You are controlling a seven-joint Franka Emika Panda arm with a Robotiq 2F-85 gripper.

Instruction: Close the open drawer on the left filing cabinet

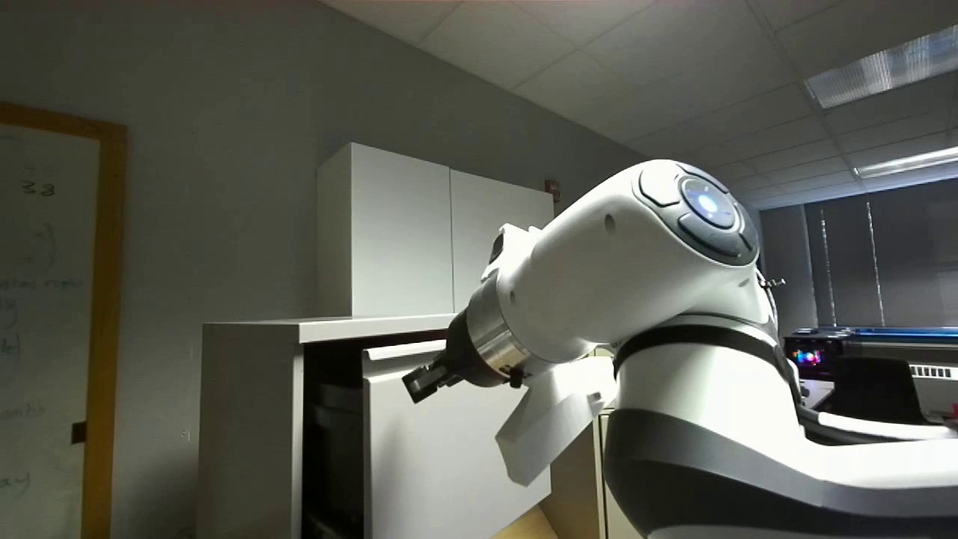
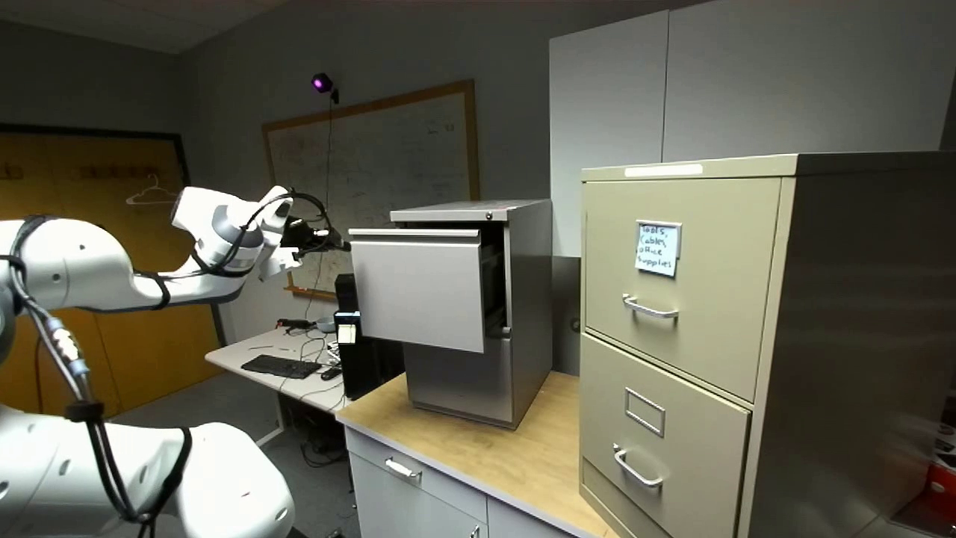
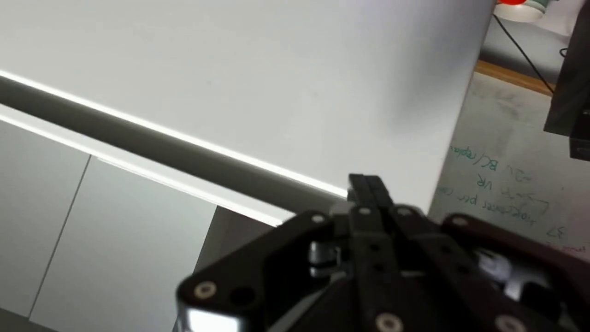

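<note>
With the empty gripper (image 3: 367, 182) fully closed — contact can hardly be judged — the drawer (image 2: 418, 291), jutting from the left filing cabinet (image 2: 530, 306) toward the front edge of the counter (image 2: 470, 446), could be skewed and jammed if pushed off-centre, near its top corner.

The upper drawer (image 2: 420, 295) of the grey cabinet (image 2: 532, 299) juts open, its top corner near the pincer (image 2: 341, 245).
</note>
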